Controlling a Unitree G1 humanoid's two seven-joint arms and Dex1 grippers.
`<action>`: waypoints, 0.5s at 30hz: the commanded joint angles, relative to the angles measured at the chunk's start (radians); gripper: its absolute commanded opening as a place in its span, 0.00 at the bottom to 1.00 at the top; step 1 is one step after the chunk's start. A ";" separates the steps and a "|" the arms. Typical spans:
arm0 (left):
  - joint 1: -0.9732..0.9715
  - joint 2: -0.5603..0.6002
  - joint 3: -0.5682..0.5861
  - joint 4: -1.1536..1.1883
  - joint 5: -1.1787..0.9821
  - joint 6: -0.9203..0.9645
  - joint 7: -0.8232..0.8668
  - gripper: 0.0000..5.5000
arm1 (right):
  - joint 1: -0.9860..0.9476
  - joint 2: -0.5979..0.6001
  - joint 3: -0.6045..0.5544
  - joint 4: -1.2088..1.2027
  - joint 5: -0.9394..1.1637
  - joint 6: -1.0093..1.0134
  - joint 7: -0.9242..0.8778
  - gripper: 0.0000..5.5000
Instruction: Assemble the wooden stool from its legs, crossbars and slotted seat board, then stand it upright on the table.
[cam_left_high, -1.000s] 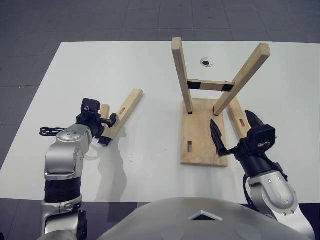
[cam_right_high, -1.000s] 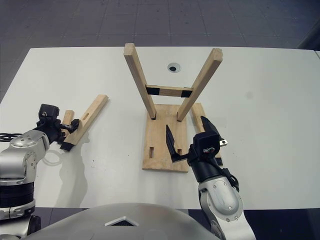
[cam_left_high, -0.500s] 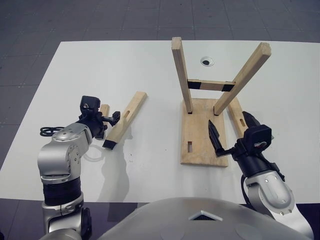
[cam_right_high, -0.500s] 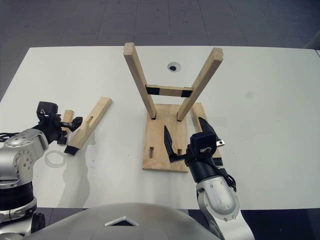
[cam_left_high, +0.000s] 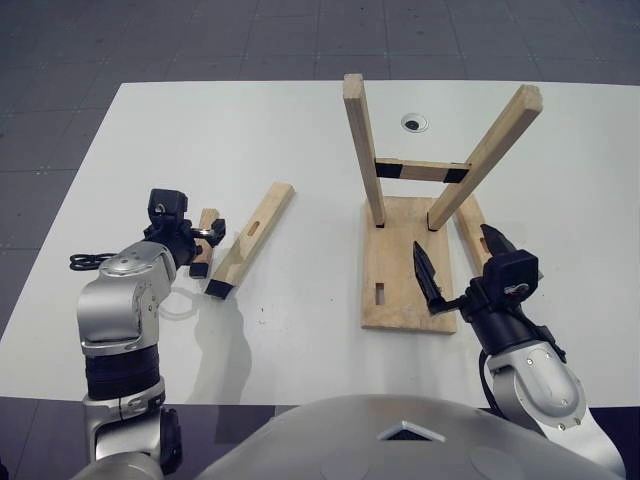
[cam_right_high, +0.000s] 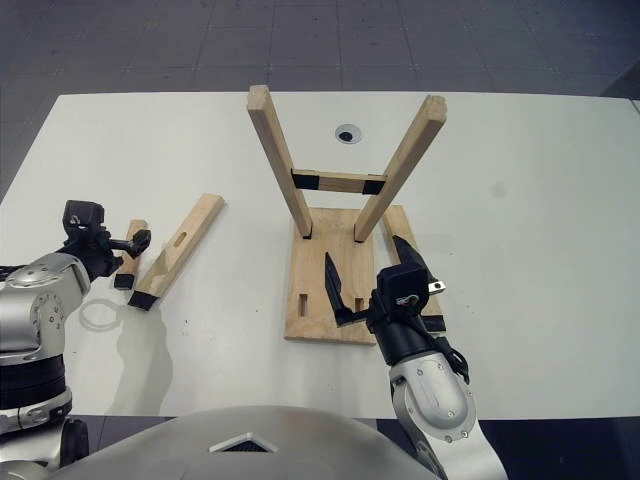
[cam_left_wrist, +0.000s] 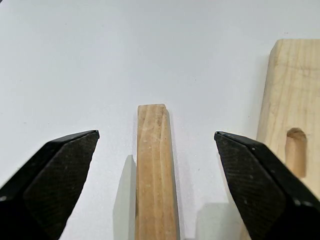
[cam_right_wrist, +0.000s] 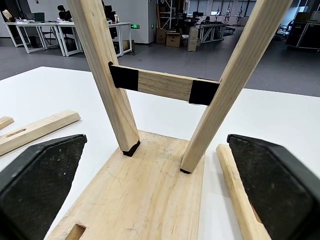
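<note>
Left gripper (cam_left_high: 205, 235) has left the loose leg (cam_left_high: 250, 238), fingers spread astride the crossbar (cam_left_wrist: 154, 165), likely the next pick; right gripper (cam_left_high: 458, 258) hangs open over the seat board (cam_left_high: 395, 270).

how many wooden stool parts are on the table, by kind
legs: 4
crossbars: 2
seat board: 1
total: 7

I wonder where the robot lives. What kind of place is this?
Probably a big lab or workshop hall: a white work table, rows of desks behind, and cardboard boxes on a grey floor.
</note>
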 joint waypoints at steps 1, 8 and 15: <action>0.019 -0.013 -0.026 0.027 -0.015 0.062 -0.021 0.78 | -0.005 -0.001 0.000 -0.015 0.016 0.000 -0.013 0.94; 0.030 -0.014 -0.033 0.090 -0.005 0.087 -0.018 0.78 | -0.005 -0.007 0.010 -0.015 0.029 -0.026 -0.033 0.94; 0.037 -0.024 -0.023 0.108 -0.010 0.108 -0.012 0.71 | -0.005 -0.017 0.012 -0.015 0.046 -0.040 -0.054 0.95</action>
